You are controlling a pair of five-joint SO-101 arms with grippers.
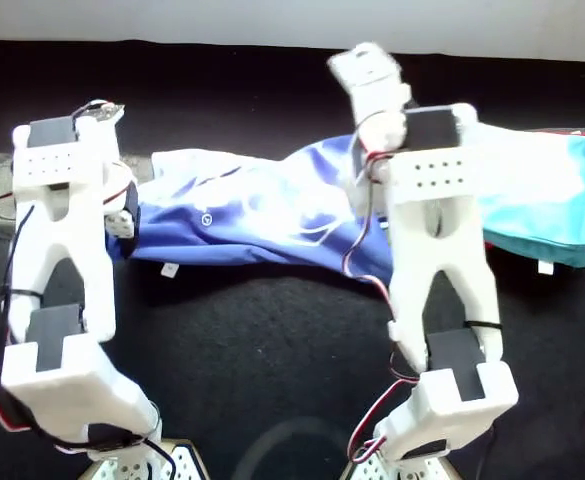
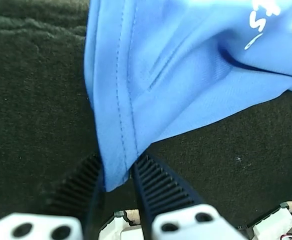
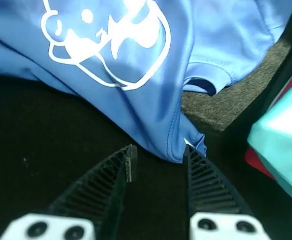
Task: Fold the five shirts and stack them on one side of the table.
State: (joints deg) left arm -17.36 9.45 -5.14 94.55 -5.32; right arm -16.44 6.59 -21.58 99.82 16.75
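— Start close in. What lies nearest the arm bases?

— Bare dark table [image 1: 272, 340] at six o'clock. Just beyond it, the blue shirt [image 1: 252, 215] is strung across the middle, from nine o'clock to about one.

— Who has hold of it?

— The left gripper [image 2: 117, 172], at nine o'clock, is clenched on the hemmed corner, with the cloth running straight in between its ribbed fingers. I'd judge that end is pinned so the shirt lies stretched out.

— And the right gripper [image 3: 160, 150]?

— It's at one o'clock, released and partly open. The shirt's other edge lies just at one fingertip, not pinched. It's probably lined up to take that edge, so both ends can be lifted into a fold.

— Farther out?

— At two o'clock a folded teal shirt [image 1: 552, 200] sits on a red shirt [image 3: 258, 162], just beside the blue shirt's end. That looks like the stack, set to one side to leave the middle for folding.
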